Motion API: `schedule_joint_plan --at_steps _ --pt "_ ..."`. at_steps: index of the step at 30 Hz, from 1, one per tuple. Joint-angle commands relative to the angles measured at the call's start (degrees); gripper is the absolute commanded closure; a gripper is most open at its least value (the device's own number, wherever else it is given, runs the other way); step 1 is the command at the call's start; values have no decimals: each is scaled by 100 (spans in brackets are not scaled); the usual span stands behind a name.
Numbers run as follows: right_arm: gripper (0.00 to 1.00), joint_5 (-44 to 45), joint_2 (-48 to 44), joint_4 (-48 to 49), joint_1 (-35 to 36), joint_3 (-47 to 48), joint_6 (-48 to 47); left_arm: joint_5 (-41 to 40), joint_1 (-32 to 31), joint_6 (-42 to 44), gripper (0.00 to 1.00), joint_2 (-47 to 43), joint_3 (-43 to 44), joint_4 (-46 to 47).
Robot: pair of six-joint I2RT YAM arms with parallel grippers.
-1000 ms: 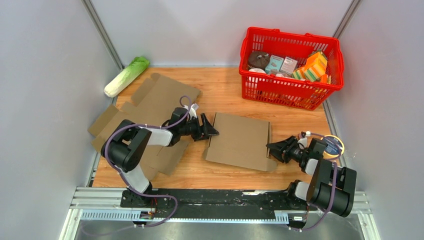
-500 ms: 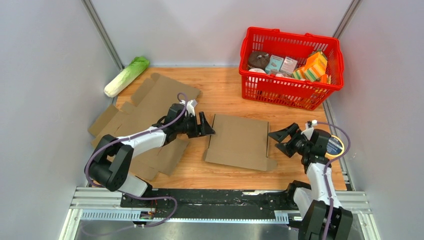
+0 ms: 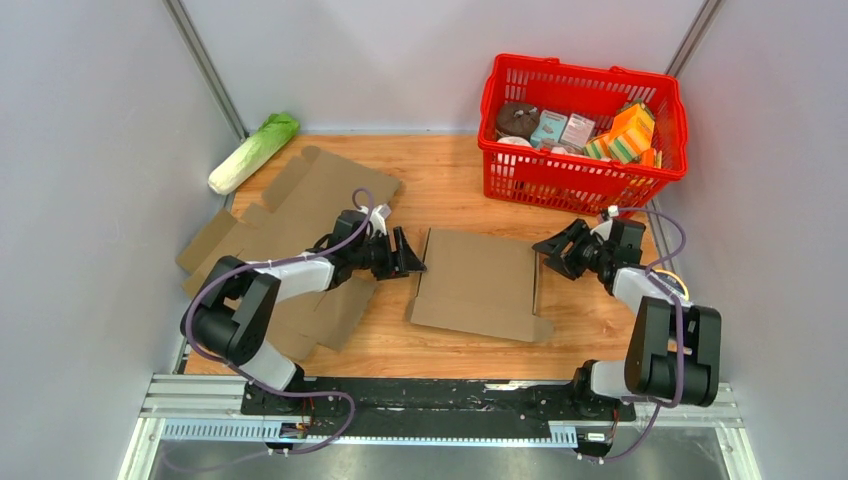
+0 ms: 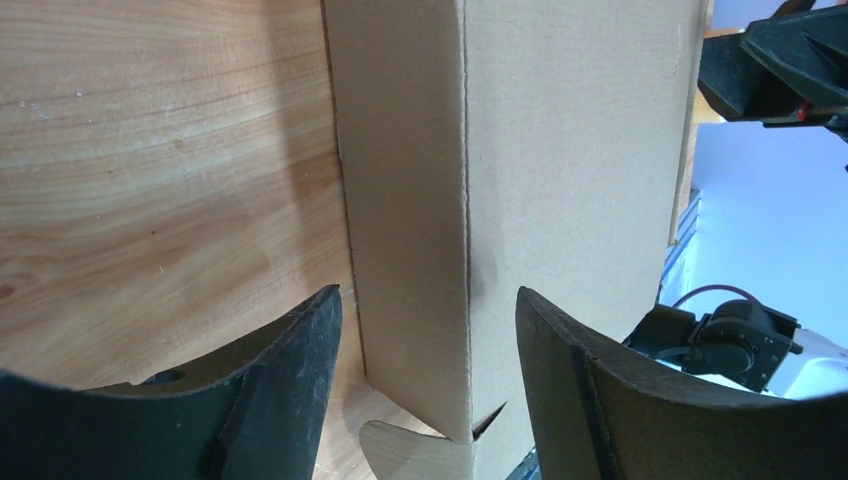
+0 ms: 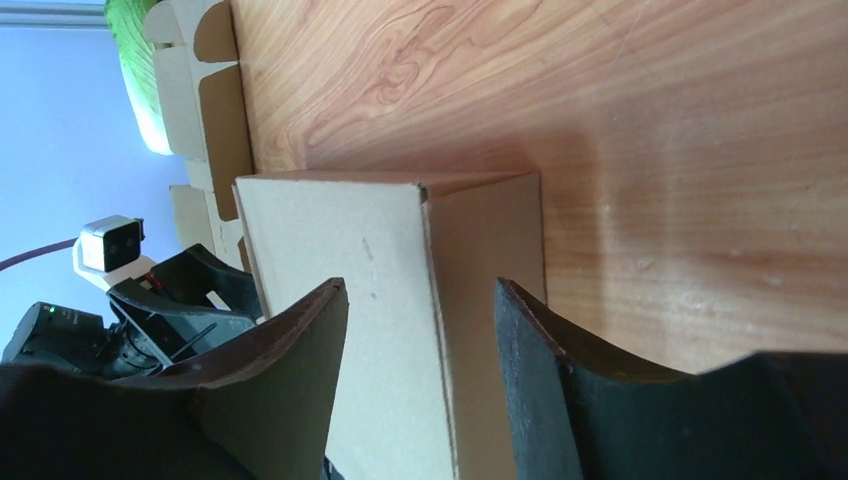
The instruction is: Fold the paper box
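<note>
Where the two arms reach in low over the wooden table (image 3: 450, 185), the flat paper box (image 3: 480, 285) lies between them. Its left edge is just ahead of the left gripper (image 3: 412, 252) and its right edge just ahead of the right gripper (image 3: 548, 255). Both grippers are spread wide and hold nothing. In the left wrist view a creased side strip of the box runs forward between the dark fingers (image 4: 285, 375); whether they touch it cannot be told. In the right wrist view a corner of the box likewise sits ahead between the fingers (image 5: 560, 400). Under and behind the left gripper lie more flat cardboard sheets (image 3: 300, 205), and beyond them a cabbage (image 3: 253, 152) by the wall. Beyond the right gripper stands a red basket (image 3: 560, 185) full of small packages.
</note>
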Motion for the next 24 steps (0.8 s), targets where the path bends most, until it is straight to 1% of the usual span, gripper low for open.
schedule_joint_plan --at_steps 1,2,3,5,6,8,9,12,15,19,24 --pt "43 -6 434 809 41 128 -3 199 0 -112 26 169 -3 521" --pt "46 -42 635 881 41 119 40 217 0 -129 25 204 -3 556" --pt "50 -25 715 916 41 110 58 243 0 -164 24 256 -3 643" --pt "52 -7 882 1127 41 75 128 287 0 -191 22 309 15 697" --pt "55 -7 935 1145 41 93 146 313 0 -217 21 353 24 758" --pt "57 80 1041 1119 23 102 146 340 0 -217 21 388 50 758" --pt "62 90 1137 1110 6 102 155 375 0 -217 21 415 59 758" --pt "67 213 1243 961 -117 67 103 393 0 -217 20 433 68 741" --pt "71 152 1392 934 -293 -4 94 550 0 -357 20 502 50 950" --pt "74 90 1577 899 -504 -65 76 709 0 -586 19 591 6 1276" --pt "75 90 1630 961 -539 -100 102 1104 -8 -1042 19 749 -46 1970"
